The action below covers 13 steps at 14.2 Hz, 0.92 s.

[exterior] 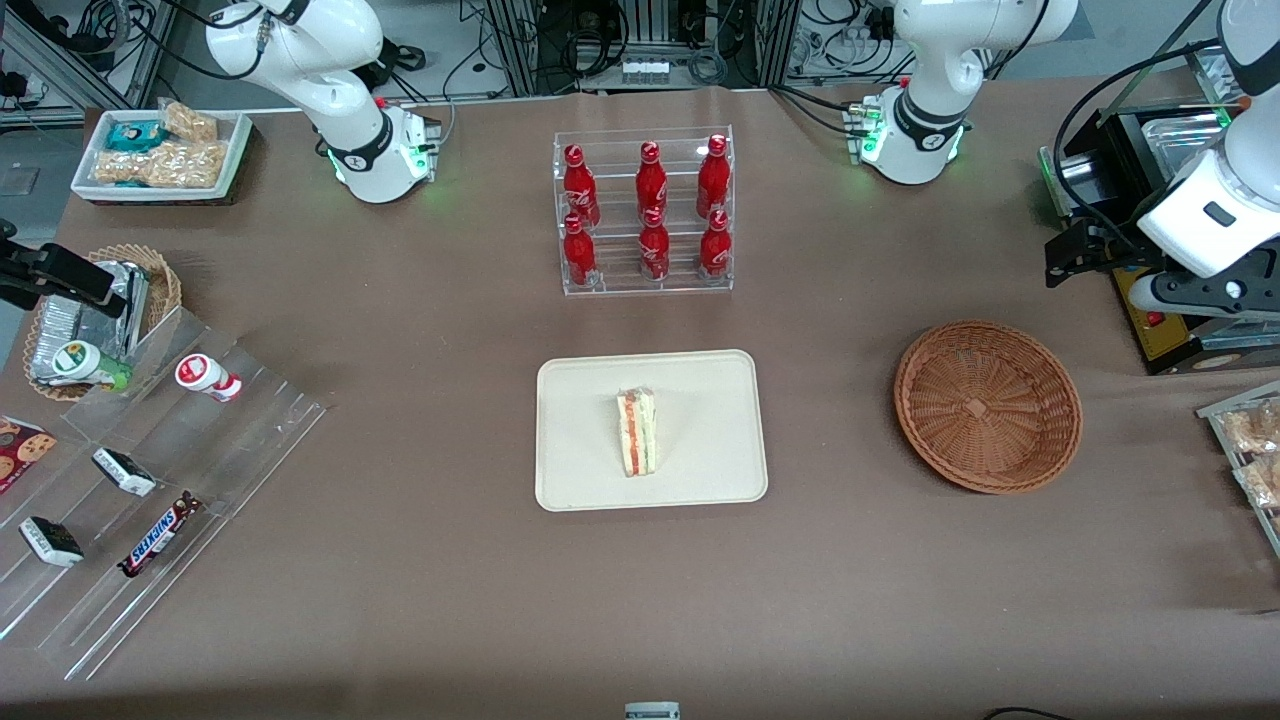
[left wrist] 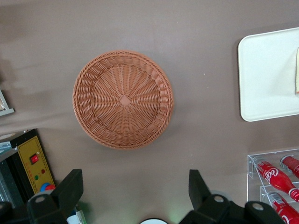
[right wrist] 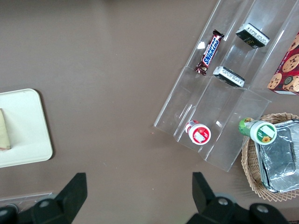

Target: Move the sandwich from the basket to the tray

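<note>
The sandwich (exterior: 637,432) lies on the cream tray (exterior: 700,470) in the middle of the table, its layered cut edge facing up. The reddish-brown basket (exterior: 988,405) sits beside the tray toward the working arm's end, with nothing in it. My gripper (exterior: 1065,258) hangs high above the table, farther from the front camera than the basket, open and holding nothing. In the left wrist view the gripper (left wrist: 135,191) has its dark fingers (left wrist: 70,186) spread wide over bare tablecloth, with the basket (left wrist: 123,99), the tray (left wrist: 266,74) and a sliver of sandwich (left wrist: 297,70) in sight.
A clear rack of red bottles (exterior: 645,215) stands farther back than the tray. A black box with a yellow panel (exterior: 1150,310) sits close to the gripper. A clear stepped stand with snacks (exterior: 150,480) and a tan basket of foil packets (exterior: 150,270) lie toward the parked arm's end.
</note>
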Motion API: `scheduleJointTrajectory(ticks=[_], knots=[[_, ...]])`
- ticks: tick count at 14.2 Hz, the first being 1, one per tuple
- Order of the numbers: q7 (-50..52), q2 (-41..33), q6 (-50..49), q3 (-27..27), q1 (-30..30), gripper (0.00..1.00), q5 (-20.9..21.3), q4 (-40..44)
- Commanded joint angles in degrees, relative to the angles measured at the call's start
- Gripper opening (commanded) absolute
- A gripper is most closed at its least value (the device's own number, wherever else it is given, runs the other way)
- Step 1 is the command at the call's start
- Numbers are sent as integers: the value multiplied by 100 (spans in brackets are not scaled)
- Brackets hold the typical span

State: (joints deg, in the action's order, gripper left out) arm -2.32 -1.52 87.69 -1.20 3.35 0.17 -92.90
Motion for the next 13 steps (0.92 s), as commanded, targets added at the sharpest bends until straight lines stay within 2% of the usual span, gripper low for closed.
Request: scheduleJointTrajectory(ticks=[1, 13], knots=[[-76, -191, 46, 102, 61, 100, -35, -9], [-58, -200, 99, -21, 96, 100, -52, -62]])
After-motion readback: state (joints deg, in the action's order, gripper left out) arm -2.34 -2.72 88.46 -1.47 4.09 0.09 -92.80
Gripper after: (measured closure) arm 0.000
